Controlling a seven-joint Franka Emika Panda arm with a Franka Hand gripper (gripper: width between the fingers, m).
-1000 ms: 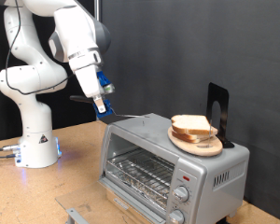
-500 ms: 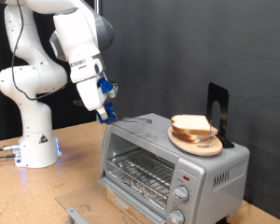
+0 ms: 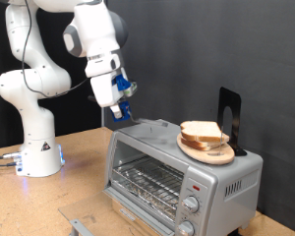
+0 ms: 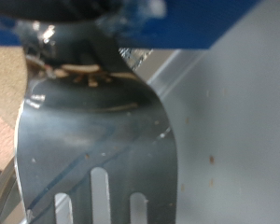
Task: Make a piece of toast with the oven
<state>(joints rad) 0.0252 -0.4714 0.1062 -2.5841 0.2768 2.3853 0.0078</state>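
Observation:
Two slices of bread lie on a round wooden plate on top of the silver oven, towards the exterior view's right. The oven's glass door is open, folded down, with the wire rack showing inside. My gripper, with blue fingers, hangs above the oven's left top corner, to the left of the bread. It is shut on a slotted metal spatula, whose blade fills the wrist view. In the exterior view the spatula is hard to make out below the gripper.
A black upright stand stands behind the plate on the oven top. The oven's knobs run down its right front. The robot's white base stands on the wooden table at the left. The open oven door's handle shows at the front.
The arm has swung to the exterior view's right, and the gripper with the spatula now hangs more steeply over the oven's left top corner. The bread and plate have not moved.

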